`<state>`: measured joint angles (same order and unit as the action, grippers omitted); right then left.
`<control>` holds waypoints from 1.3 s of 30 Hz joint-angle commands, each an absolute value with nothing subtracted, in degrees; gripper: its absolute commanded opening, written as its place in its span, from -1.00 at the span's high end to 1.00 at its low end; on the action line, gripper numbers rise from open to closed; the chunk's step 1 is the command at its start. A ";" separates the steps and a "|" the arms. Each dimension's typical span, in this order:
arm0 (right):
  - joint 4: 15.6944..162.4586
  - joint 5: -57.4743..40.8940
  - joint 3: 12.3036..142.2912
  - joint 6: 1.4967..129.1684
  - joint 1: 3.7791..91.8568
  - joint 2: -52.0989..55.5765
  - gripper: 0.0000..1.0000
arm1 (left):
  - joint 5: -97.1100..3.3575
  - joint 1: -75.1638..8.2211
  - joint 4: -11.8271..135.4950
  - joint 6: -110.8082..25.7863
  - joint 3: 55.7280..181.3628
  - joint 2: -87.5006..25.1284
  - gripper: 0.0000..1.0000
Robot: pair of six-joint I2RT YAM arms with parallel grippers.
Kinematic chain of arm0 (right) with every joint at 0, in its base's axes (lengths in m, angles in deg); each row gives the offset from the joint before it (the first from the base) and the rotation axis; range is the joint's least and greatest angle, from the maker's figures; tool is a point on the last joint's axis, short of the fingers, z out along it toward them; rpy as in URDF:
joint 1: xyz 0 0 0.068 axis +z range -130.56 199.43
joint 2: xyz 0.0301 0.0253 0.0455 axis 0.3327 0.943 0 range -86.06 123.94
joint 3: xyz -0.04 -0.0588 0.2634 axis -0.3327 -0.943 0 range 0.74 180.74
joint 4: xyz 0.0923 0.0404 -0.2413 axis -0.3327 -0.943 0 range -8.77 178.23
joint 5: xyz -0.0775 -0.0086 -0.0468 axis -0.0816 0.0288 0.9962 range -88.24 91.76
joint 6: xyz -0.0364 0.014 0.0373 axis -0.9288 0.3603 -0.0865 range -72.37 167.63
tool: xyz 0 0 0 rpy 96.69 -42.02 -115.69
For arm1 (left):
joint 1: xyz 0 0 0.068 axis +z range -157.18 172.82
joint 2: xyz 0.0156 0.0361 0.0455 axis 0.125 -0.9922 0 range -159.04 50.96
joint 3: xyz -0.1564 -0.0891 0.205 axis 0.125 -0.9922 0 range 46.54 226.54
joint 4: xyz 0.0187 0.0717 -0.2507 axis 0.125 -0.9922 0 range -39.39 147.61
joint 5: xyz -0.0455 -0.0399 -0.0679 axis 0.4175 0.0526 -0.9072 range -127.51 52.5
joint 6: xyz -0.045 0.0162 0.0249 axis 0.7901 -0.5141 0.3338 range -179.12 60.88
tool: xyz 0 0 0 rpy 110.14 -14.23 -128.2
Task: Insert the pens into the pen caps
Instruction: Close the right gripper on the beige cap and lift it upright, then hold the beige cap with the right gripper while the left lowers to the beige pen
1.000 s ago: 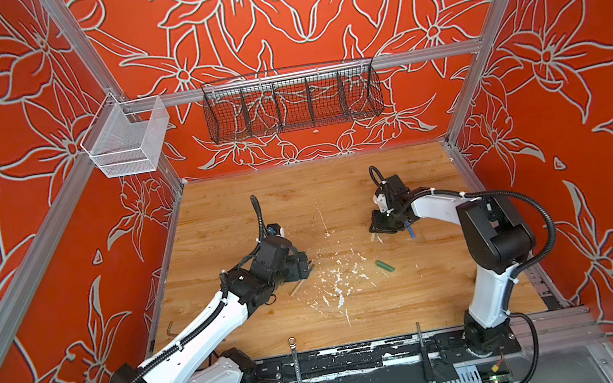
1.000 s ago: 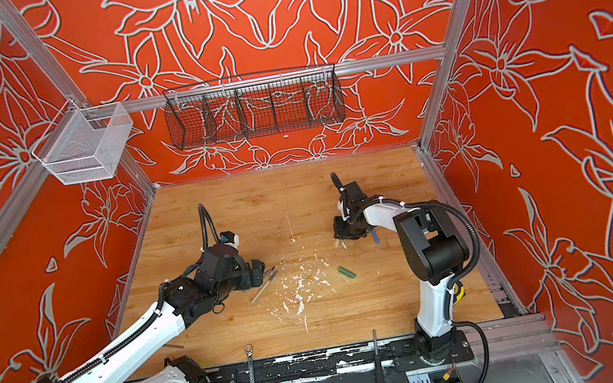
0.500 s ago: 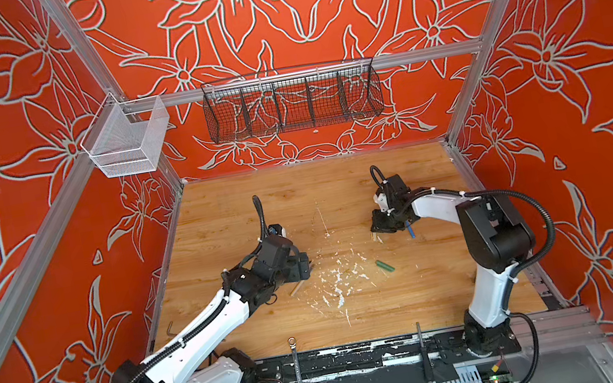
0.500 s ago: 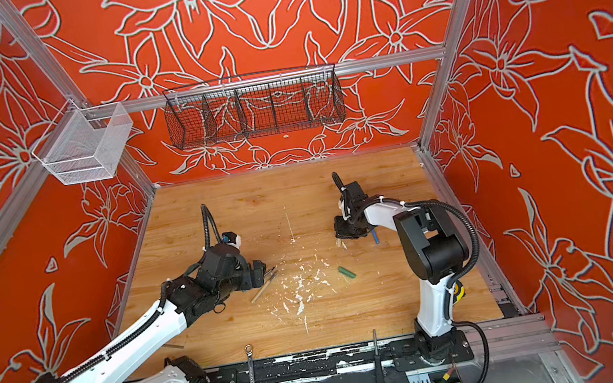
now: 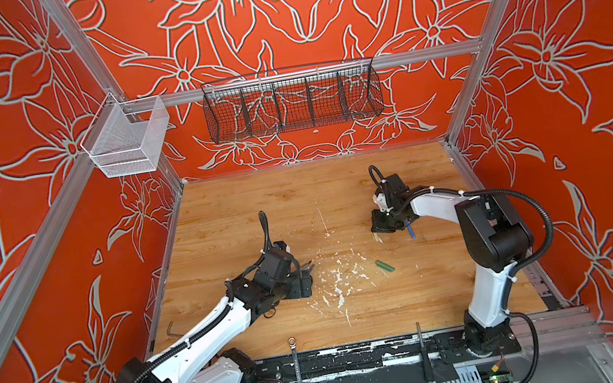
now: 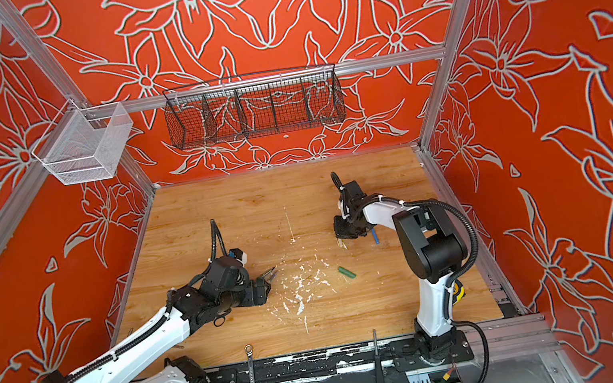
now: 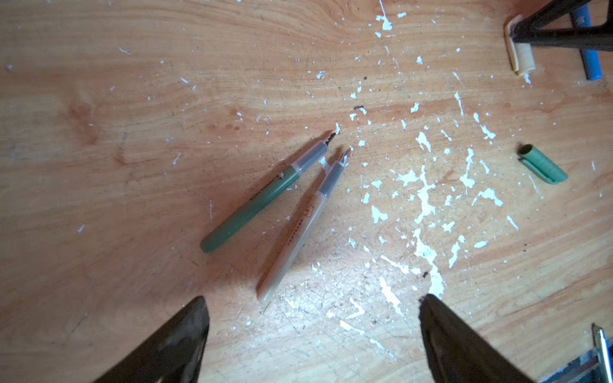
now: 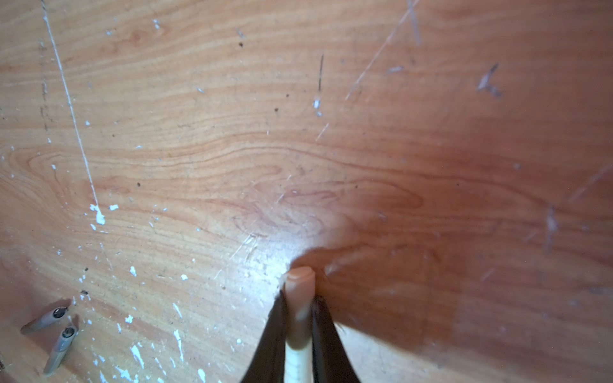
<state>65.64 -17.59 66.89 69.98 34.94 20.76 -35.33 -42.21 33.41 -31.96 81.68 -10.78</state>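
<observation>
On the light wooden tabletop (image 5: 242, 220), the left gripper (image 7: 313, 298) hangs spread wide near the thin green pen (image 7: 255, 205) and tan pen (image 7: 298, 228), which lie side by side. The right gripper (image 8: 300, 298) pinches the stubby tan cap (image 8: 299, 282); the green cap (image 7: 542, 164) lies apart.

Both top views look steeply down over the whole table (image 5: 241, 212); wrist views sit close above, apparently sharing the green pen (image 7: 252, 202)
</observation>
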 commanded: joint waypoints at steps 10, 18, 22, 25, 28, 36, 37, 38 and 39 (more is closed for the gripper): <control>65.58 -21.41 62.82 70.40 35.43 10.27 0.74 | -36.27 -42.69 32.65 -32.52 85.14 -20.05 -0.94; 66.12 -22.45 59.92 70.75 35.36 7.01 0.74 | -38.82 -42.70 34.99 -34.85 85.85 -24.78 -0.96; 66.99 -23.04 58.35 71.23 35.38 5.78 0.75 | -38.27 -42.69 34.17 -35.42 87.45 -28.46 -0.96; 67.20 -23.17 57.66 71.23 35.35 5.03 0.75 | -38.25 -42.69 33.62 -35.87 88.57 -31.05 -0.99; 67.21 -23.30 57.17 71.12 35.41 4.58 0.75 | -40.20 -42.69 32.77 -36.44 90.04 -33.65 -0.90; 67.28 -22.86 56.57 71.10 35.38 3.62 0.75 | -44.06 -42.95 32.77 -34.49 86.16 -30.03 -0.54; 67.32 -22.85 56.56 71.10 35.43 3.71 0.75 | -45.16 -43.18 33.48 -34.59 85.62 -29.25 -0.48; 67.48 -22.85 56.68 71.02 35.35 3.82 0.75 | -45.77 -43.79 34.14 -34.68 85.12 -28.62 -0.41; 67.47 -22.98 56.79 70.88 35.35 4.05 0.75 | -45.74 -44.65 34.70 -34.90 84.88 -28.03 -0.33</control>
